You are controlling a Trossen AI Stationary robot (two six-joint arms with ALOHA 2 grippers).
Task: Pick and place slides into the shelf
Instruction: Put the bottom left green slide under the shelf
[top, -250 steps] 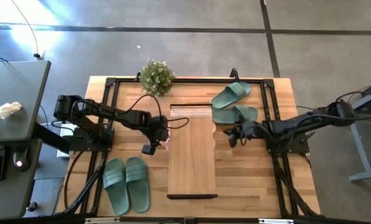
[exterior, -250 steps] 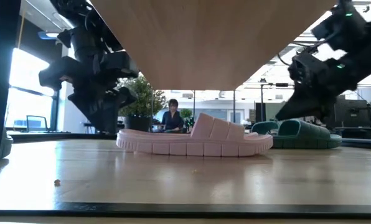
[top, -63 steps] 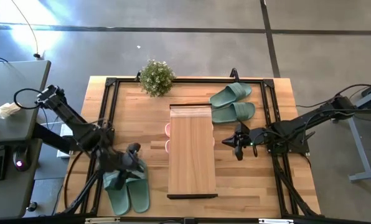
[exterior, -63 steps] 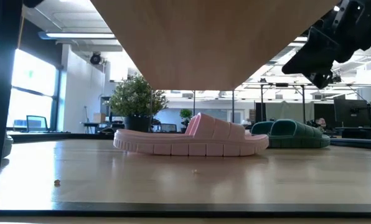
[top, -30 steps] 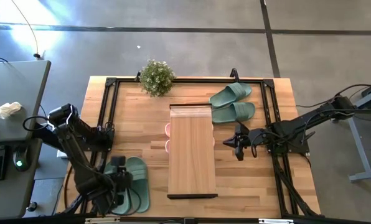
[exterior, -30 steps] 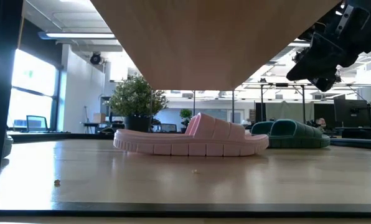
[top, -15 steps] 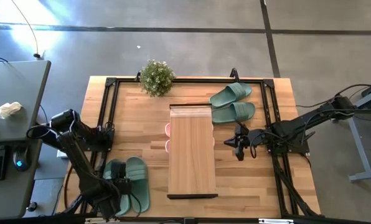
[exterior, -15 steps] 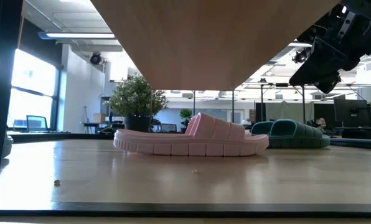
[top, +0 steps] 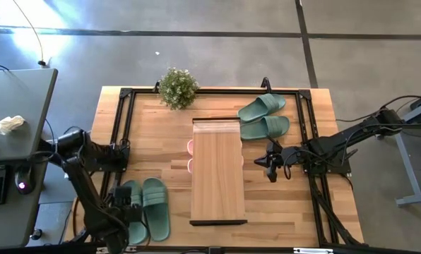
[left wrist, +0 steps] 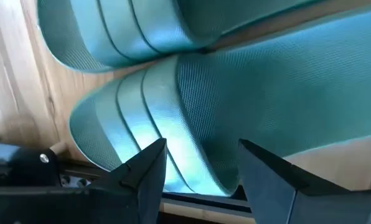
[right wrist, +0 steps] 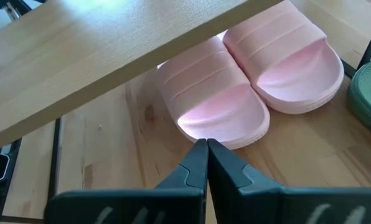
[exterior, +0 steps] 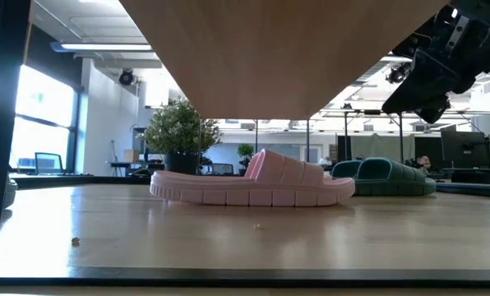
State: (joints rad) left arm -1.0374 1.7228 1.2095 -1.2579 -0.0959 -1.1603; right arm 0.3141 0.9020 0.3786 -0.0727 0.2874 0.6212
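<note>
Pink pair (right wrist: 248,93) already sits under the shelf (top: 217,173). Four green slides remain: two at upper right (top: 265,116), two at lower left (top: 145,217), where the left gripper (top: 124,212) hangs with fingers apart. Right gripper (top: 270,166) waits, fingers together.

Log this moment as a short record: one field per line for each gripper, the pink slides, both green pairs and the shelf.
left gripper: open, over the near-left green pair, fingers straddling one slide's edge
right gripper: shut, empty, hovering right of the shelf
pink slides: side by side under the shelf's top plank
far green pair: on the table right of the shelf's far end
shelf: top plank bare
</note>
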